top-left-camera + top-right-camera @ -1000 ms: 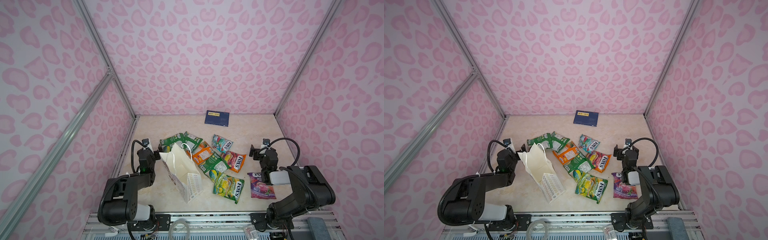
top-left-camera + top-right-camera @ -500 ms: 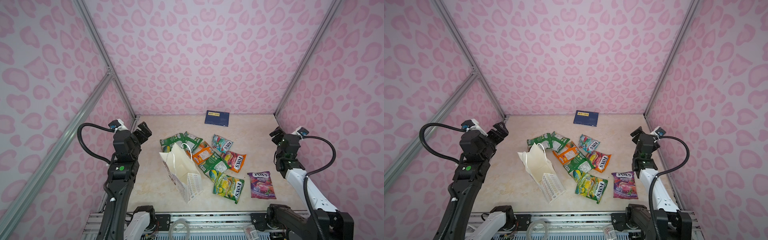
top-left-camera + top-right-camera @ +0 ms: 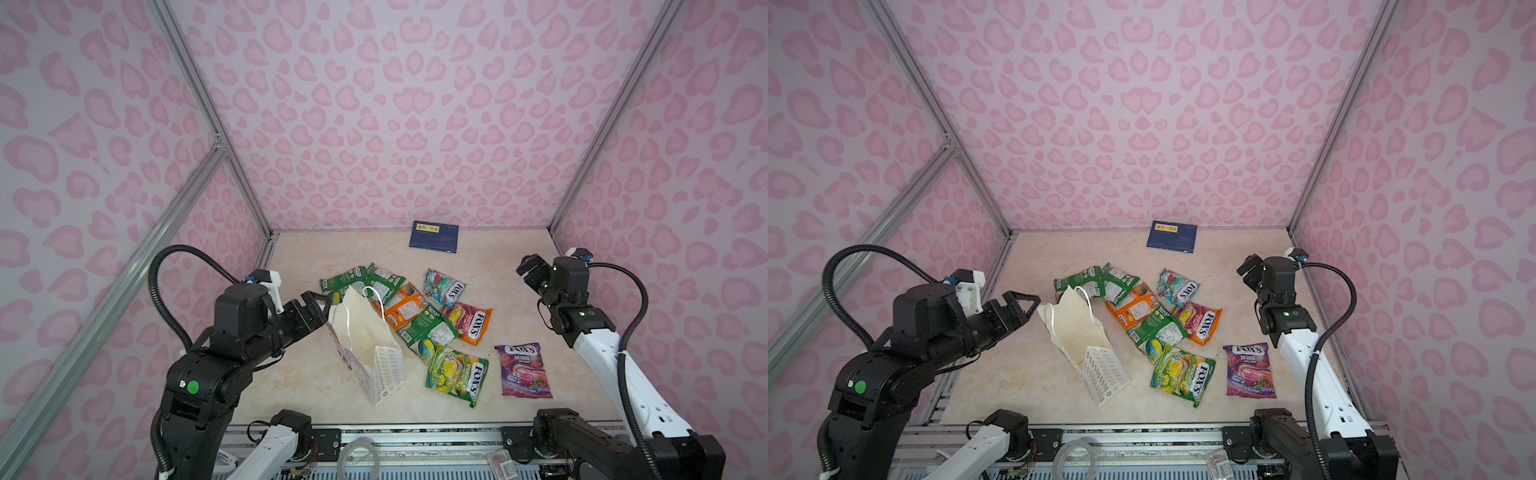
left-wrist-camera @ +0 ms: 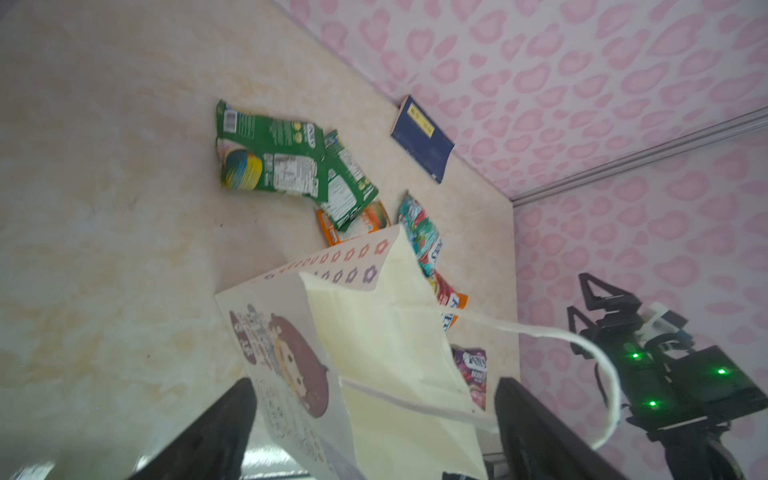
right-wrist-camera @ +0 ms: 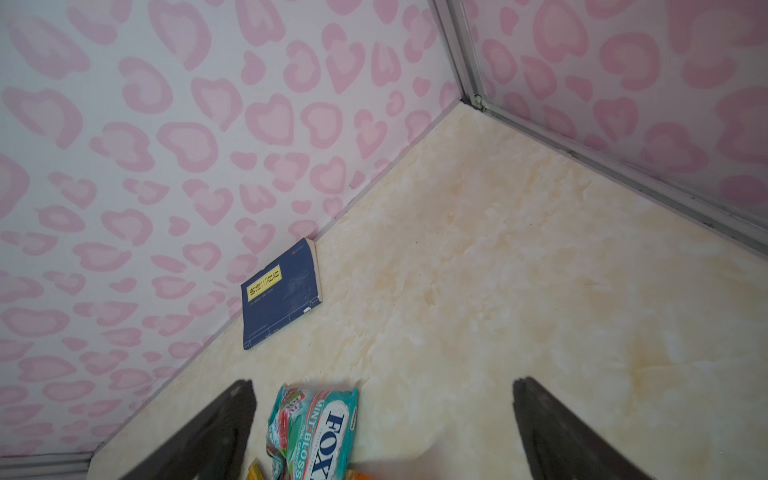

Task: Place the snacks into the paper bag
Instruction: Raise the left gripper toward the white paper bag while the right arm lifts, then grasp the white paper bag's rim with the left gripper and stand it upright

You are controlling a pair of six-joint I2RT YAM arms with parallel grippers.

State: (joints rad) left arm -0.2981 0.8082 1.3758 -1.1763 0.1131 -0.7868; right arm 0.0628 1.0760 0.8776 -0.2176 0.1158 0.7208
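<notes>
The white paper bag [image 3: 365, 345] [image 3: 1077, 332] stands tilted on the floor with its mouth open; its cartoon figure [image 4: 291, 361] shows in the left wrist view. My left gripper [image 3: 322, 305] [image 3: 1025, 303] [image 4: 374, 382] is open near the bag's upper rim, its fingers still short of the bag. Several snacks lie to the right of the bag: green pouches [image 3: 357, 280], an orange one [image 3: 401, 307], a teal one [image 3: 444, 286] [image 5: 316, 428], a red-yellow one [image 3: 471, 322], a yellow-green one [image 3: 457, 374] and a purple one [image 3: 523, 370]. My right gripper [image 3: 528, 269] [image 5: 384, 381] hangs open and empty above the floor at the right.
A dark blue book [image 3: 434, 237] [image 5: 282, 295] lies flat against the back wall. Pink heart-patterned walls with metal corner posts close in three sides. The bag's white cord handle [image 4: 582, 345] loops out past my left gripper's finger.
Both arms have unfolded from the front edge and risen. My left gripper has then come down and right toward the bag's rim, its jaws narrowing slightly. The right gripper stays raised at the right.
</notes>
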